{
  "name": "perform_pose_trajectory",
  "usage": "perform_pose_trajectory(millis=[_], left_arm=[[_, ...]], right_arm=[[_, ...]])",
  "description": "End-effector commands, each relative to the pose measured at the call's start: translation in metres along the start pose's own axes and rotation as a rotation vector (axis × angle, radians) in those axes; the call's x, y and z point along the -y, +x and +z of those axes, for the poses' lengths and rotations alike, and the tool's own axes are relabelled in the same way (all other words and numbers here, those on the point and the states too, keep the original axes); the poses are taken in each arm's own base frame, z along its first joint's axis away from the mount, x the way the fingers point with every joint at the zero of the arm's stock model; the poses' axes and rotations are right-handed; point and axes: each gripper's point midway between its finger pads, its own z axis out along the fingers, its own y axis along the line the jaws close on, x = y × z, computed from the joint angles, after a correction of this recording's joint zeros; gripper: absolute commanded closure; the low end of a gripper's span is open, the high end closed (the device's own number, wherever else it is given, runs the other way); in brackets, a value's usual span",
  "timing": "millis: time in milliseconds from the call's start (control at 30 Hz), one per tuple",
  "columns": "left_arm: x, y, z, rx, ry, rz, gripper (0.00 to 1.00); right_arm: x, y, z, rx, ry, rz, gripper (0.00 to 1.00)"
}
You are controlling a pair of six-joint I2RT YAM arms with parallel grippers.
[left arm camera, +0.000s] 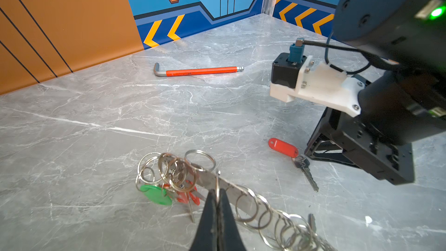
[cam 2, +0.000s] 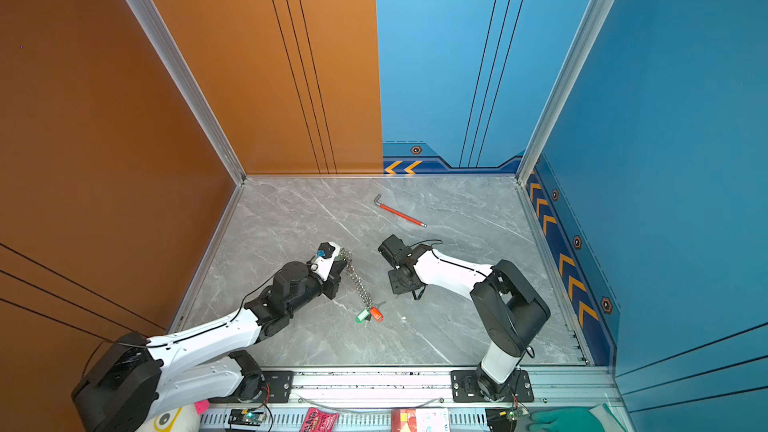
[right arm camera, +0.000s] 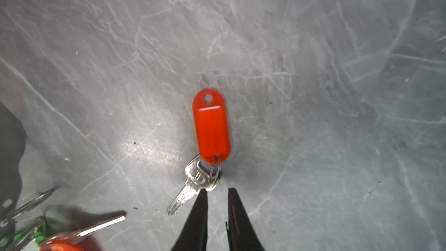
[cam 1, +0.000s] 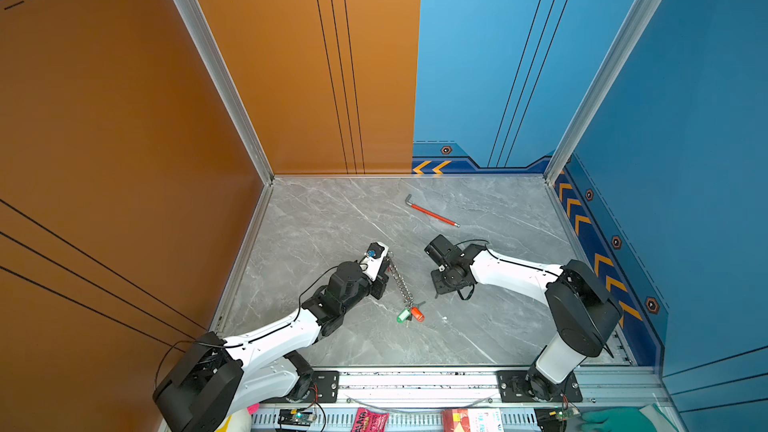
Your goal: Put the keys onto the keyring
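Note:
The keyring (left arm camera: 231, 187) is a flat grey strip strung with silver rings, and in both top views it slants across the table's middle (cam 1: 401, 284) (cam 2: 359, 284). Keys with a green tag (left arm camera: 156, 194) and an orange tag (left arm camera: 190, 196) hang at its end (cam 1: 410, 314). My left gripper (left arm camera: 218, 195) is shut on one ring of the keyring. A loose key with an orange tag (right arm camera: 212, 126) lies flat on the table, also seen in the left wrist view (left arm camera: 282, 146). My right gripper (right arm camera: 217, 190) hovers just beside the head of this key, open a little, nothing between its fingers.
A red-sleeved hex wrench (cam 1: 432, 211) (left arm camera: 200, 71) lies toward the back of the grey marble table (cam 1: 332, 218). Orange and blue walls close in the back and both sides. In the top views the right wrist (cam 1: 446, 272) hides the loose key.

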Motion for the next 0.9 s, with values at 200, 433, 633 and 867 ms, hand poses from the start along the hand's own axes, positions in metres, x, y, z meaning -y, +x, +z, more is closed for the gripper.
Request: perform_pose_trajectory(millis=[200,433,633,867], left_arm=[[0.001,-0.006,0.001,0.016,0.009,0.009,1.0],[0.0,-0.007,0.001,0.019,0.009,0.008,1.0],[0.0,-0.006,0.001,0.017,0.008,0.01,1.0],[0.0,-0.006,0.001,0.019,0.006,0.011,1.0]], right_arm=[[-0.008,-0.005,0.004,-0.003,-0.011,-0.013,0.81],[-0.009,-0.004,0.008,-0.011,-0.015,-0.008,0.82],[-0.011,-0.007,0.007,-0.005,-0.016,-0.02,0.92],[-0.004,-0.011,-0.006,0.032,0.015,-0.091,1.0]])
